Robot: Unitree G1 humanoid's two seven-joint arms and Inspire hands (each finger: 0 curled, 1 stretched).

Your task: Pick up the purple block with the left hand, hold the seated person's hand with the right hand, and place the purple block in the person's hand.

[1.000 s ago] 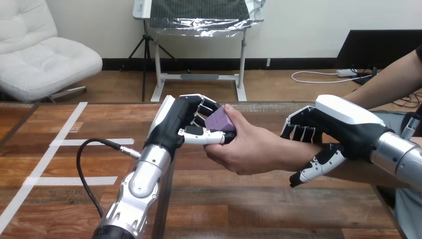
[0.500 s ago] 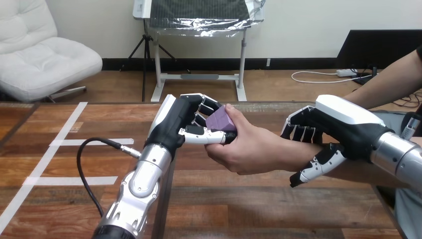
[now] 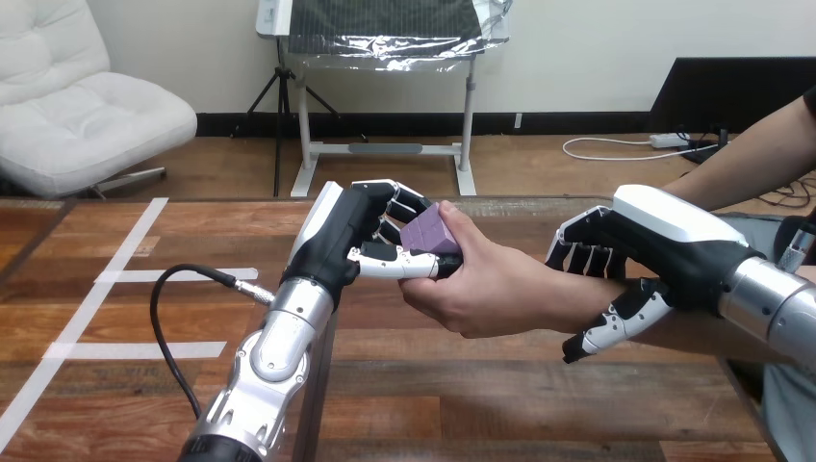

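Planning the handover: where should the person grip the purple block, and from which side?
Likely the bare right end of the purple block, from the view's right: the left hand pinches it with fingers behind and thumb beneath, leaving that end free, where the person's hand touches it.

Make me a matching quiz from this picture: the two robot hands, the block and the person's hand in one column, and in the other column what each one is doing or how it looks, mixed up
Column one
1. left hand
2. right hand
3. block
4. person's hand

Column two
A. curled round the person's wrist
B. purple, pinched by a thumb and fingers
C. shut on the block
D. between the two robot hands, touching the block

Pairs: 1-C, 2-A, 3-B, 4-D
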